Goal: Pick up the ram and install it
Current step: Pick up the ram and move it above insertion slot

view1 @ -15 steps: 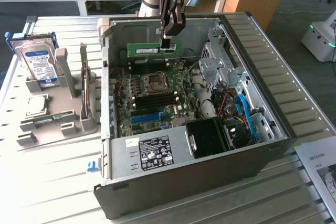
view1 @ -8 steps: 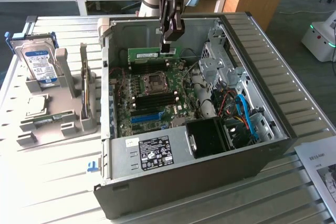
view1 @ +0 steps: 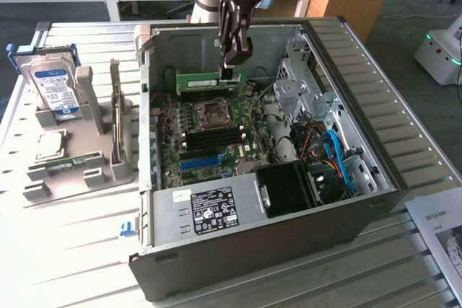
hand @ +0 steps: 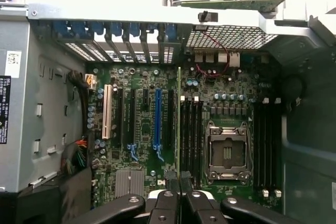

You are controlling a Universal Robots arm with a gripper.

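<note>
Ram [view1: 198,83] hangs pinched between nearly closed jaws, seemingly just above the motherboard [view1: 216,131].

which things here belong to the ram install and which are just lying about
For the job: ram, clamped in the jaws over the motherboard; memory slots; open computer case.
Lying about: hard drive and a second green stick in the grey holder; blue clip; printed sheet.
</note>
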